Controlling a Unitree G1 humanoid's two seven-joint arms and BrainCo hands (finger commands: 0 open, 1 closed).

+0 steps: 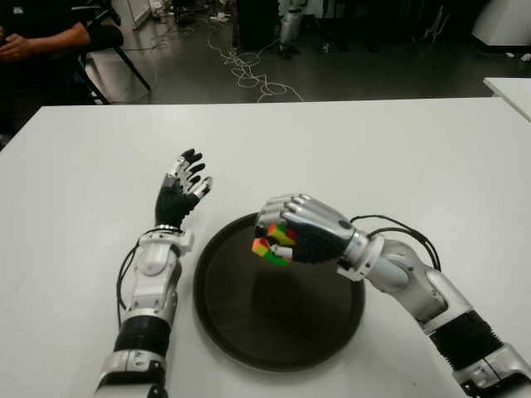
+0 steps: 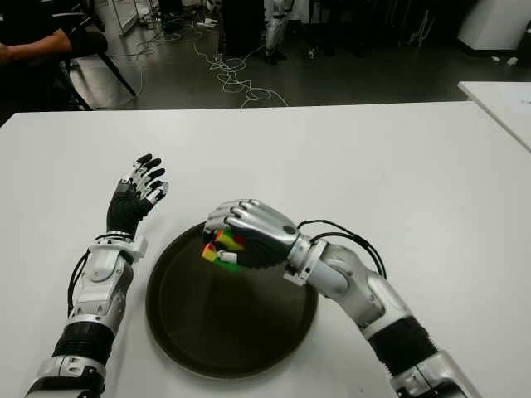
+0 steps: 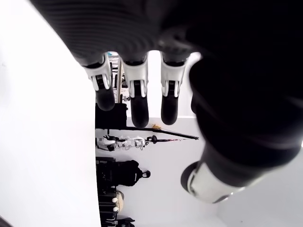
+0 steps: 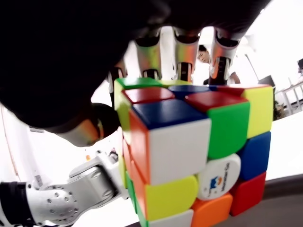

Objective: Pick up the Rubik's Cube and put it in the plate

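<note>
My right hand (image 1: 286,236) is shut on the Rubik's Cube (image 1: 272,245) and holds it above the far part of the dark round plate (image 1: 249,327). In the right wrist view the cube (image 4: 189,151) fills the frame, its coloured faces gripped under my curled fingers (image 4: 182,56). The cube hangs a little above the plate's surface, near its far rim. My left hand (image 1: 184,186) shows to the left of the plate, fingers spread and pointing away from me, with nothing in it.
The white table (image 1: 398,157) stretches on all sides of the plate. A second white table corner (image 1: 510,87) shows at the far right. A person's arm (image 1: 41,37) and a chair show past the far left corner, and cables (image 1: 249,75) lie on the floor beyond.
</note>
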